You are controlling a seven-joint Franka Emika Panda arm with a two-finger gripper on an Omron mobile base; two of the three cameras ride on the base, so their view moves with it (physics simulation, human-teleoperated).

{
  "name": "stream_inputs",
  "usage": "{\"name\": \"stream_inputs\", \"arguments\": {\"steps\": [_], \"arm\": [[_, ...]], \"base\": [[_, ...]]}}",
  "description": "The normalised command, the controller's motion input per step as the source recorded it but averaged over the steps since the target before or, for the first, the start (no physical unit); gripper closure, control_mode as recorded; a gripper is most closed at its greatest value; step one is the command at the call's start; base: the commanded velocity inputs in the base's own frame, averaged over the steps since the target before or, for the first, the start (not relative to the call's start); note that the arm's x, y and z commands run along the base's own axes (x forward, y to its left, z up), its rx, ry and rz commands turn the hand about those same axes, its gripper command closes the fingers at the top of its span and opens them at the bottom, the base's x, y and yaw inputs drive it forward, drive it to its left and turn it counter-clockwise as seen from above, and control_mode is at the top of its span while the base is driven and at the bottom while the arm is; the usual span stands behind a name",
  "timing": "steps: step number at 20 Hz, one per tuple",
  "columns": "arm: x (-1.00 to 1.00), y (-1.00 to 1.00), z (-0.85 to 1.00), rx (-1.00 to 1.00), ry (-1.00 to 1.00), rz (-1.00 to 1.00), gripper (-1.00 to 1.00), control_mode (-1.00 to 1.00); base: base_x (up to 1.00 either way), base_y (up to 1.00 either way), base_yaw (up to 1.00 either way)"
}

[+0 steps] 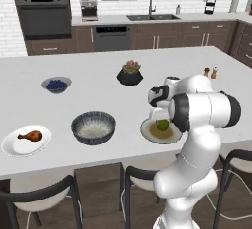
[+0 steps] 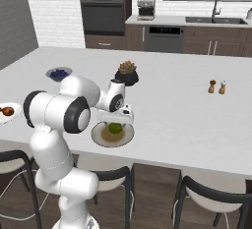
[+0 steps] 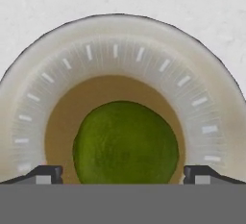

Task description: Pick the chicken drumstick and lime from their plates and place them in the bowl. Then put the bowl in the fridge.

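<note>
We see the lime (image 3: 126, 143) on its plate (image 3: 202, 98), right of the bowl (image 1: 93, 127). Left of that bowl lies the drumstick (image 1: 30, 135).

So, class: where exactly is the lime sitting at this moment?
The lime sits on the tan-brown plate near the counter's front edge, right of the grey bowl in the left base view, directly under the open gripper.

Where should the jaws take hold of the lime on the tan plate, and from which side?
Grip the lime across its widest middle, coming straight down from above. It is round and sits alone in the shallow tan plate, and the open jaws already stand on either side of it.
</note>
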Motion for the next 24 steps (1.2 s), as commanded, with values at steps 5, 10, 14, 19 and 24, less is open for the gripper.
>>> {"name": "stream_inputs", "arguments": {"steps": [5,10,14,19,24], "arm": [[0.00,0.00,-0.13,0.00,0.00,0.00,-1.00,-1.00],[0.04,0.00,-0.08,0.00,0.00,0.00,-1.00,-1.00],[0.00,0.00,-0.11,0.00,0.00,0.00,1.00,-1.00],[0.00,0.00,0.00,0.00,0.00,0.00,1.00,-1.00],[-0.04,-0.01,0.45,0.00,0.00,0.00,1.00,-1.00]], "base": [[0.00,0.00,0.00],[0.00,0.00,0.00],[0.00,0.00,0.00],[0.00,0.00,0.00],[0.00,0.00,0.00]]}}
